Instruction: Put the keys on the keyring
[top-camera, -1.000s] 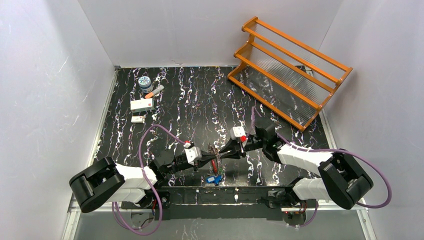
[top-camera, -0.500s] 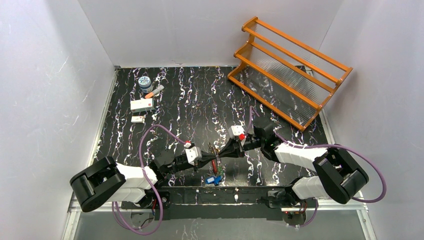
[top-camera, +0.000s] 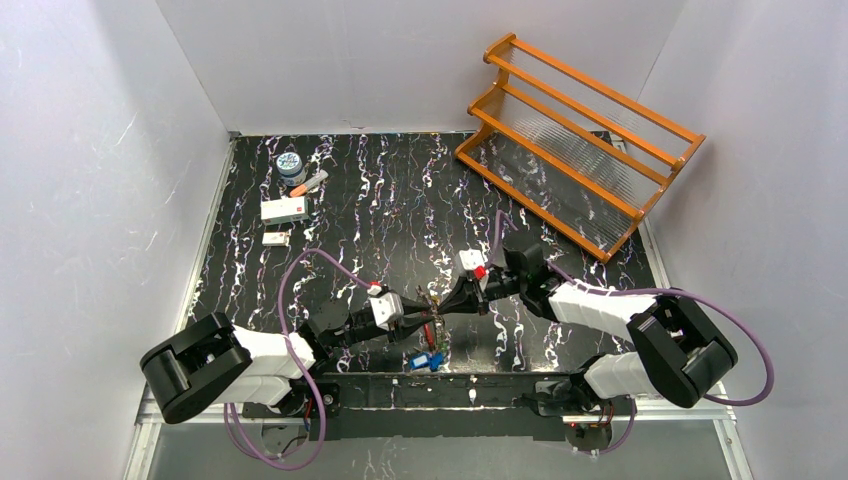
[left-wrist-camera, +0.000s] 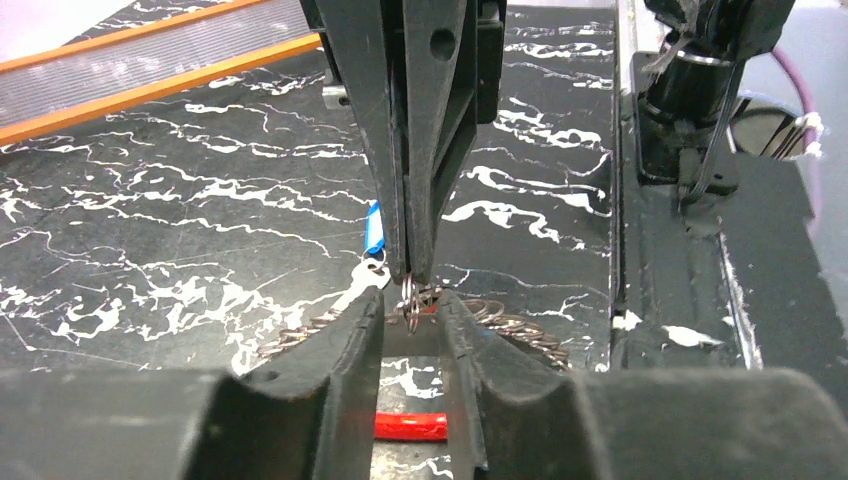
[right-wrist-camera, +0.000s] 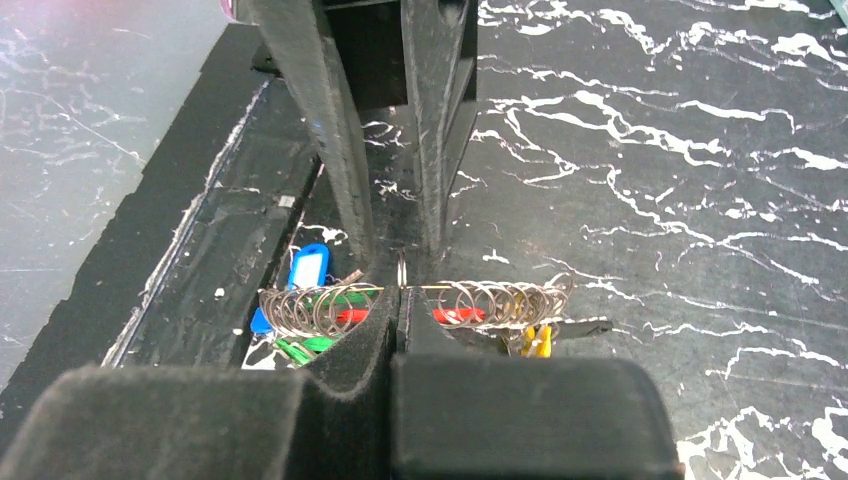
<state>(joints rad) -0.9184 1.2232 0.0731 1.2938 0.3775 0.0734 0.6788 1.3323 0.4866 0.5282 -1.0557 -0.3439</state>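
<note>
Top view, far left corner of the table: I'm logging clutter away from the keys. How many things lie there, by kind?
Round jar: 1
Orange-tipped stick: 1
White boxes: 2
Total: 4

Keyring (top-camera: 436, 318) near the front edge of the table (top-camera: 400, 200), centre, between left gripper (top-camera: 426, 319) on its left and right gripper (top-camera: 446, 309) on its right. Tags (top-camera: 428, 358) just before it, toward the arm bases. Rack (top-camera: 578, 140) back right. Jar (top-camera: 290, 166) back left, box (top-camera: 284, 209) just before it.
</note>
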